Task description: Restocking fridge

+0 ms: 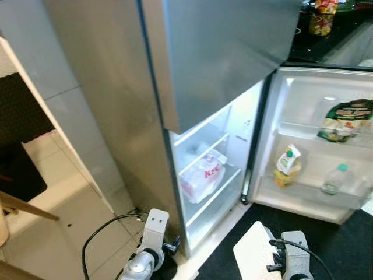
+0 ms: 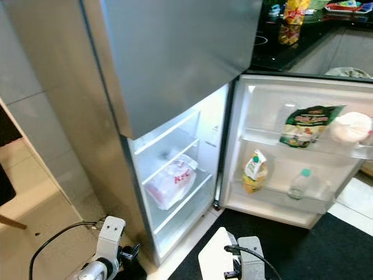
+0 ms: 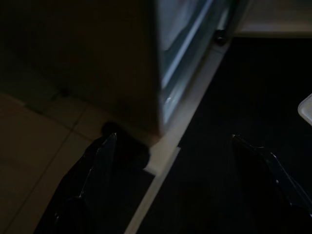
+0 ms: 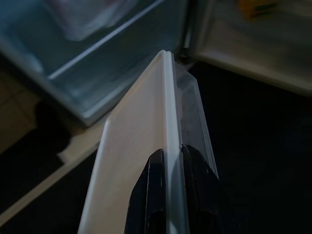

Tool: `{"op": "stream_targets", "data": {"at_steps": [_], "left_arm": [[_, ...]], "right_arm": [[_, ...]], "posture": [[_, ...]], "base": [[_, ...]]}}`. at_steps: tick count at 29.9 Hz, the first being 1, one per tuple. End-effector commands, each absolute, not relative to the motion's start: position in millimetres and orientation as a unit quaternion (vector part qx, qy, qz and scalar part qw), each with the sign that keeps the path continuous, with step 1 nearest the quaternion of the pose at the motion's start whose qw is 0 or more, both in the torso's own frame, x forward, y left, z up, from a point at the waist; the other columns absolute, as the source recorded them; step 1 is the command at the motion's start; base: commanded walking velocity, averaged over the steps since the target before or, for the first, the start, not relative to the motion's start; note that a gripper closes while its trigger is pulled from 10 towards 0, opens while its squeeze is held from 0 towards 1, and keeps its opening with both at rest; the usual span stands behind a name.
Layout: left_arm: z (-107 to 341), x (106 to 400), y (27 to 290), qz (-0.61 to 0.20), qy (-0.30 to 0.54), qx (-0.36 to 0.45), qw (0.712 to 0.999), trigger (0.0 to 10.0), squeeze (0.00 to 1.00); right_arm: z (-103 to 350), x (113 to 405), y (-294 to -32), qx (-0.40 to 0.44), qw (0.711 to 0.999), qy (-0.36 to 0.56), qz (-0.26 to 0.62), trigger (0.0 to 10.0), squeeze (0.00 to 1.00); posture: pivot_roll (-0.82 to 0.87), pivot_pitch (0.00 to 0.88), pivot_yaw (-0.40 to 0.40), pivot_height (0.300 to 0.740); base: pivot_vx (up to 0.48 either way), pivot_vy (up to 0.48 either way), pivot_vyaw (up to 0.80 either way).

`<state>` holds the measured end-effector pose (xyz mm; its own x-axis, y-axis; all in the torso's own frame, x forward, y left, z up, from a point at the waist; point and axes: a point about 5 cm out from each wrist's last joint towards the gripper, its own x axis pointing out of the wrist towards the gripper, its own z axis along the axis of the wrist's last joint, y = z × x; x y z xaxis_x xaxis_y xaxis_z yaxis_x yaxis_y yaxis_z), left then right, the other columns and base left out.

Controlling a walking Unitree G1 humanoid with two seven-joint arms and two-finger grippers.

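The steel fridge [image 1: 116, 116] stands before me with its lower door [image 1: 315, 87] swung open to the right. A white KFC bag [image 1: 202, 174] lies on a shelf inside. My right gripper [image 4: 169, 153] is low in front of the fridge and shut on the rim of a flat white lidded container [image 4: 141, 146], which is held edge-up [image 1: 254, 251]. My left gripper [image 3: 180, 161] hangs open near the floor by the fridge's left front corner, holding nothing.
The door shelves hold a yellow juice pouch [image 1: 287, 166], a water bottle [image 1: 334, 179], a green packet [image 1: 347, 119] and a white round pack [image 2: 349, 127]. A black mat [image 1: 349, 245] covers the floor. A black cable [image 1: 99, 230] loops beside my left arm. Wooden furniture [image 1: 23, 204] stands left.
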<state>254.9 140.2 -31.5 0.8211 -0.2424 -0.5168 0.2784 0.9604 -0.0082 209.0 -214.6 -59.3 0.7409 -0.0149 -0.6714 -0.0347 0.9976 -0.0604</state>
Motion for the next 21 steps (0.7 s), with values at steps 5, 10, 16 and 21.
{"op": "stream_targets", "data": {"at_steps": [5,10,16,21], "left_arm": [[-33.2,253.1,139.5,-0.134,0.271,0.021,0.953,10.0,0.00],[-33.2,253.1,139.5,-0.133,0.272,0.018,0.953,10.0,0.00],[-33.0,253.3,140.0,-0.131,0.271,0.016,0.953,10.0,0.00],[-31.8,254.8,142.3,-0.119,0.267,0.009,0.956,10.0,0.00]], "right_arm": [[-58.3,210.0,-215.0,-0.025,0.934,0.355,-0.001,10.0,0.00],[-58.4,209.8,-215.2,-0.025,0.934,0.355,-0.001,10.0,0.00],[-58.4,209.9,-214.8,-0.024,0.935,0.355,-0.001,10.0,0.00],[-57.9,210.9,-214.3,-0.024,0.935,0.354,0.000,10.0,0.00]], "posture": [[-0.08,0.023,0.035,0.740],[-0.08,0.023,0.035,0.740],[-0.08,0.023,0.035,0.740],[-0.08,0.023,0.035,0.740]], "base": [[0.000,-0.480,0.00],[0.000,-0.480,0.00],[0.000,-0.480,0.00],[0.000,-0.226,0.00]]}}
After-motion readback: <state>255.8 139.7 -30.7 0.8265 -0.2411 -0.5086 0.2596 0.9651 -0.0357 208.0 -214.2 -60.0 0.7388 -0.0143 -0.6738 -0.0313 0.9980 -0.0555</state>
